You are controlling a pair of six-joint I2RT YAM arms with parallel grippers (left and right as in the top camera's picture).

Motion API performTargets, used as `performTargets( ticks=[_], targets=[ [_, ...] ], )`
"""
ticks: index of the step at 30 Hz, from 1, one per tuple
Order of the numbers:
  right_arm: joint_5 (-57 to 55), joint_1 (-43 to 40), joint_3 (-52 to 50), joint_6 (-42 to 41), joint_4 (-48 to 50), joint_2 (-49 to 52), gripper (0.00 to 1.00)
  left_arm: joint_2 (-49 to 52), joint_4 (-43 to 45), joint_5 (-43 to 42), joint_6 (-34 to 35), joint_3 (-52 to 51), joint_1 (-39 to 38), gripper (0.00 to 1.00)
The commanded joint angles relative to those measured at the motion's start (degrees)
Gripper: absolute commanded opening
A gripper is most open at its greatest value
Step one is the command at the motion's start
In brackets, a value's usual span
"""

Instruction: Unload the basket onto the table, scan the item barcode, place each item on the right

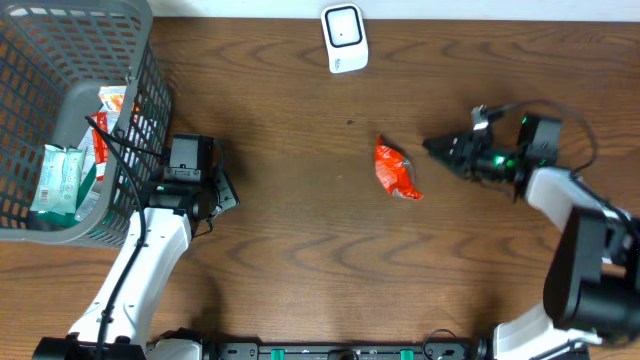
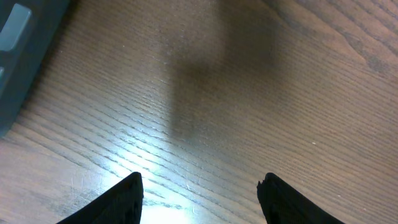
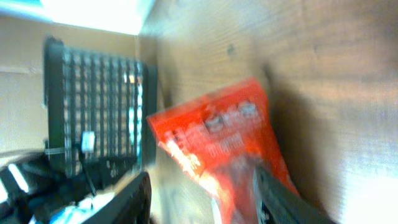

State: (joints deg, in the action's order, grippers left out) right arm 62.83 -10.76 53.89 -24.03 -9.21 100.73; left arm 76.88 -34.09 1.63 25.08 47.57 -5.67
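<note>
Orange packet [image 1: 397, 170] lies just before right pincer [image 1: 433, 146], untouched.

left hand [image 2: 199, 180] aimed down, fingers apart, right hand [image 3: 202, 177] pointing left, fingers parted

One red packet [image 1: 397, 169]; one white scanner [image 1: 345, 38]; one grey basket [image 1: 45, 55], holding perhaps three packets [image 1: 60, 182].

Wooden table [image 1: 300, 250] — packet [image 1: 397, 169], scanner [image 1: 345, 38], basket [image 1: 150, 95]
</note>
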Motion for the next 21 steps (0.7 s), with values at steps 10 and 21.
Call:
performTargets(
  ticks=[10, 21],
  targets=[
    [-57.5, 30.6, 28.3, 22.0, -44.4, -6.6, 0.64, 0.6, -0.2, 0.1, -0.4, -0.5, 0.2, 0.62],
    [-78.7, 49.1, 26.9, 18.9, -43.7, -1.2, 0.61, 0.6, -0.6, 0.5, -0.3, -0.5, 0.2, 0.62]
  ],
)
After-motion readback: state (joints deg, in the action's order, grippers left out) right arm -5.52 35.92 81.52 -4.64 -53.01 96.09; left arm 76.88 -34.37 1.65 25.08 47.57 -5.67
